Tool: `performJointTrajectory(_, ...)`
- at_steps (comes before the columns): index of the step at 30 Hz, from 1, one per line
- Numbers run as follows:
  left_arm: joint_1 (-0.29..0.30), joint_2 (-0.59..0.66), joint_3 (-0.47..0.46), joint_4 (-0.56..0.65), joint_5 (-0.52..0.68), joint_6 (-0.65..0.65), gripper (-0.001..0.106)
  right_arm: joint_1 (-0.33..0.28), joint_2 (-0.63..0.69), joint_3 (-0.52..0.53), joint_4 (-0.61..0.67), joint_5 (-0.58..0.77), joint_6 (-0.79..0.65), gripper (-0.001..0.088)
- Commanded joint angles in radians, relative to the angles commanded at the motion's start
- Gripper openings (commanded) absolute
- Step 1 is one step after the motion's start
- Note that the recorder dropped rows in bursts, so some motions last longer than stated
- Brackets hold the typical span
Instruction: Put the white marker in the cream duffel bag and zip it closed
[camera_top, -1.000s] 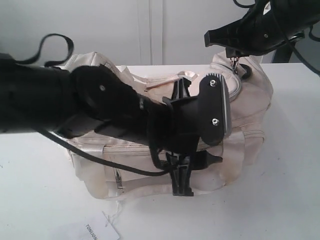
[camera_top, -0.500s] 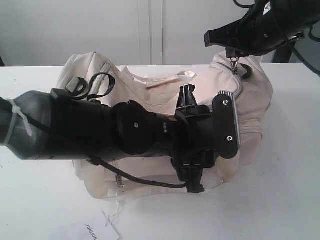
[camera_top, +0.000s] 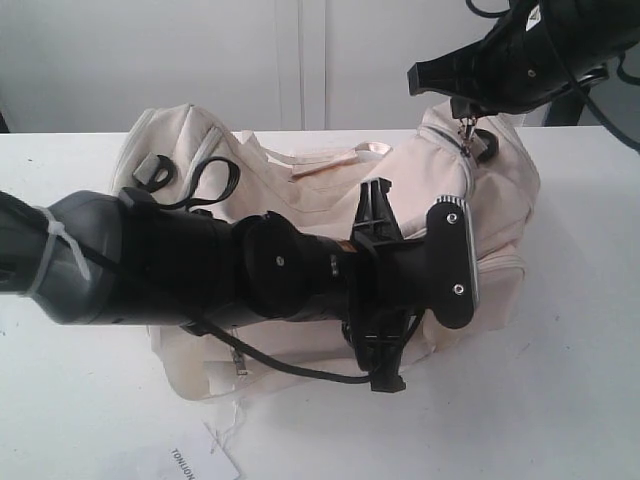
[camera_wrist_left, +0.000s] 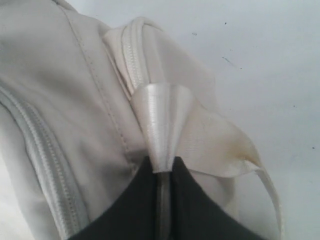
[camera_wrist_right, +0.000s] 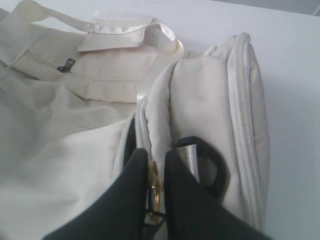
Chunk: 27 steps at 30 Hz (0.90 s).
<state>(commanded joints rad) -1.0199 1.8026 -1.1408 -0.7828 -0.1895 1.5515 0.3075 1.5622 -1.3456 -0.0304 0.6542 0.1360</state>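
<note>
While the white marker shows in none of the views, so that I cannot tell whether it already lies inside, the cream duffel bag sits slumped on the white surface with both arms on it. The left fingers are pinched shut on a shiny cream strap at the bag's front. The right fingers are closed nearly all the way on the gold chain pull at the bag's right end, which stands lifted. Just beyond those fingers the bag shows a black strap loop.

Several things could go wrong from here:
- The chain pull is thin and loose-linked, and a sideways tug could slide it out of the pinch.
- The strap is slack, so it may anchor the bag poorly. The soft body could then drag along with the pull, and the slider would not travel.
- Bunched fabric at the zipper's curve could catch in the slider and jam it.
- If the marker is not inside, zipping now would seal an unfinished job.

A printed paper tag lies on the surface near the bag's front, apart from both arms.
</note>
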Motion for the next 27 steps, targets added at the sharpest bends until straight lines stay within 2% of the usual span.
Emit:
performJointTrajectory(4, 0.000, -0.022, 0.000, 0.000, 0.074, 0.027, 0.000, 0.000, -0.001, 0.000, 0.000, 0.022, -0.002, 0.0000)
performJointTrajectory(9, 0.000, -0.053, 0.000, 0.001, 0.091, 0.027, 0.000, 0.000, -0.001, 0.000, 0.000, 0.016, -0.002, 0.0000)
performJointTrajectory(16, 0.000, -0.060, 0.000, 0.015, 0.255, 0.052, 0.000, 0.000, -0.001, 0.000, -0.002, -0.065, -0.002, 0.0000)
performJointTrajectory(27, 0.000, -0.060, 0.000, 0.015, 0.266, 0.052, 0.000, 0.000, 0.025, 0.000, -0.009, -0.156, -0.002, 0.0000)
